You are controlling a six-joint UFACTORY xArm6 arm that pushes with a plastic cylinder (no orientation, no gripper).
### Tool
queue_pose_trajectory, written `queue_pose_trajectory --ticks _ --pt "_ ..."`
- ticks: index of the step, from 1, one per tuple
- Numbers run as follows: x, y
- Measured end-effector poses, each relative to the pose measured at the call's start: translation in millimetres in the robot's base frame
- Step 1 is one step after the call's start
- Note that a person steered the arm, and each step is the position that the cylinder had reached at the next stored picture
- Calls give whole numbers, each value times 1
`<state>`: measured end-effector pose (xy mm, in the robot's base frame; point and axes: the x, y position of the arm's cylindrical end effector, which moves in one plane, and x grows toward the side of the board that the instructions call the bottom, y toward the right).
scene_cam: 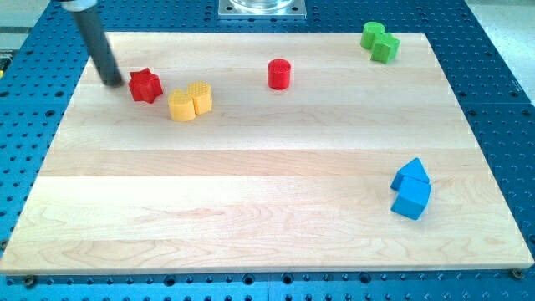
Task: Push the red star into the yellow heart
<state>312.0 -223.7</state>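
Note:
The red star (145, 85) lies near the board's top left. The yellow heart (200, 97) lies a little to its right, touching a yellow hexagon-like block (181, 106) that sits just to the heart's right, slightly higher. A small gap shows between the red star and the yellow blocks. My tip (114, 82) is just left of the red star, very close to its left edge; the dark rod slants up to the view's top left.
A red cylinder (279, 73) stands at top centre. Two green blocks (379, 40) sit together at the top right. Two blue blocks (411, 189) sit together at the right, lower down. The wooden board (251, 201) rests on a blue perforated table.

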Motion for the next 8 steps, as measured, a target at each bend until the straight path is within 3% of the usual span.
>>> queue_pose_trajectory --ticks 2,3,4,7,8 --pt "12 51" --pt "28 -3" --pt "45 -9" --pt "41 70" --pt "40 71"
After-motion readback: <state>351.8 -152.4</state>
